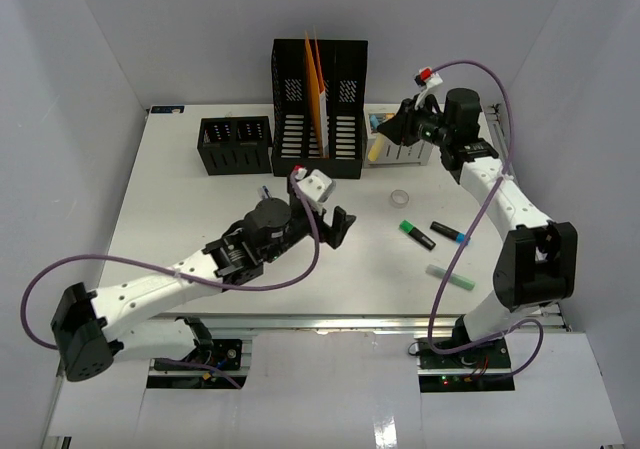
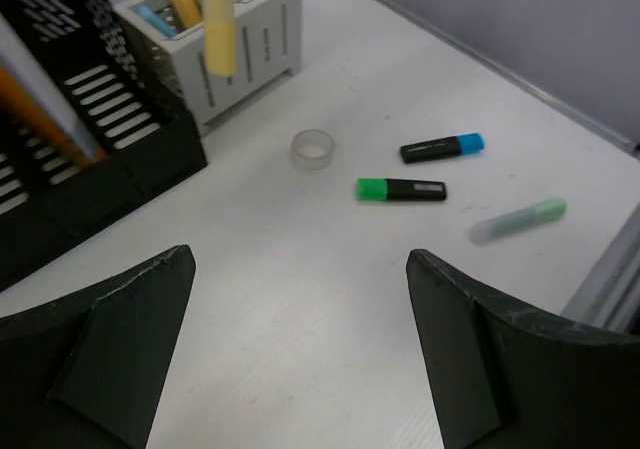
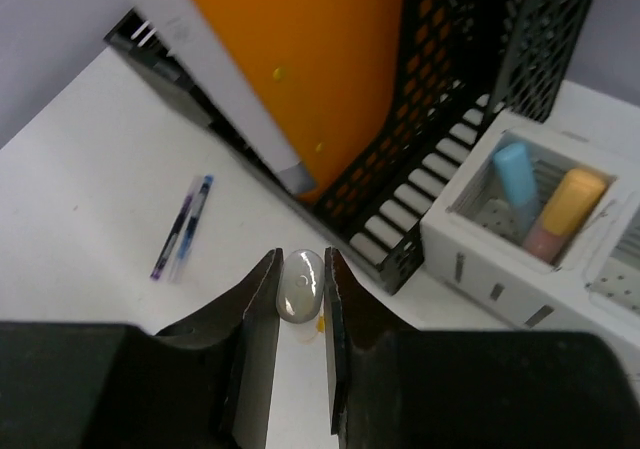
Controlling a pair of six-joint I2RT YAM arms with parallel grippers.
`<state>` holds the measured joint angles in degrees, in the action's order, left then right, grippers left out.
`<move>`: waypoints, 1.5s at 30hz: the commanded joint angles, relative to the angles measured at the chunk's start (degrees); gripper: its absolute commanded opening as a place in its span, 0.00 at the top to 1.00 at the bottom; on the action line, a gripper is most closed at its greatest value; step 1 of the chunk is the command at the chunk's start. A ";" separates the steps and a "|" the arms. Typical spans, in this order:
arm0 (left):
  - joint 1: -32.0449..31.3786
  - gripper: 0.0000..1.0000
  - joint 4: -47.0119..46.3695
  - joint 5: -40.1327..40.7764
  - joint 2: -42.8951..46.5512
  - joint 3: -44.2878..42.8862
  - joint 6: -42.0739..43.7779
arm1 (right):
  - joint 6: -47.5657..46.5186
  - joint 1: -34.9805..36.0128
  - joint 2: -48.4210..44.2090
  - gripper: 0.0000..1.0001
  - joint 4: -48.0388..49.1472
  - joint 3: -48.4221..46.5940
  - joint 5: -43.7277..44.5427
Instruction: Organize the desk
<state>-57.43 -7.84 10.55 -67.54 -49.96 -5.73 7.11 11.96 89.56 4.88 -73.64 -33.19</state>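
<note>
On the white desk, my right gripper is raised at the back and shut on a yellow highlighter. The highlighter hangs downward just in front of the white organizer. In the right wrist view the jaws pinch the highlighter's grey end. The left wrist view shows the highlighter hanging in front of the organizer. My left gripper hovers open and empty over the desk's middle.
A black file holder with orange folders stands at the back, a small black organizer to its left. Loose on the desk lie a tape ring, a green highlighter, a blue one, a pale green one and pens.
</note>
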 commanded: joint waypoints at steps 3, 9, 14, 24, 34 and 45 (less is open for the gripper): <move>0.30 0.02 17.90 13.00 12.74 10.00 8.54 | -1.26 0.55 9.90 0.92 7.69 -12.75 14.92; 0.21 0.02 20.03 15.94 20.01 14.45 7.32 | -4.76 0.60 18.58 0.92 7.01 -22.70 22.05; 0.21 0.02 20.23 17.10 19.03 14.48 7.57 | -8.41 0.60 21.28 0.92 7.72 -24.17 24.73; 0.30 0.02 19.98 17.30 18.39 14.54 6.79 | -14.00 1.04 23.80 0.92 8.33 -21.81 24.56; 0.21 0.02 20.14 16.96 18.23 14.54 7.05 | -16.69 1.64 23.53 0.65 7.43 -18.10 23.25; 0.21 0.02 19.57 15.65 18.69 14.71 6.31 | -18.95 2.27 17.29 0.18 4.16 -16.30 18.05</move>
<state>-57.32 12.40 26.76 -50.04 -34.92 1.13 -10.03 13.92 113.87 9.42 -91.21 -10.78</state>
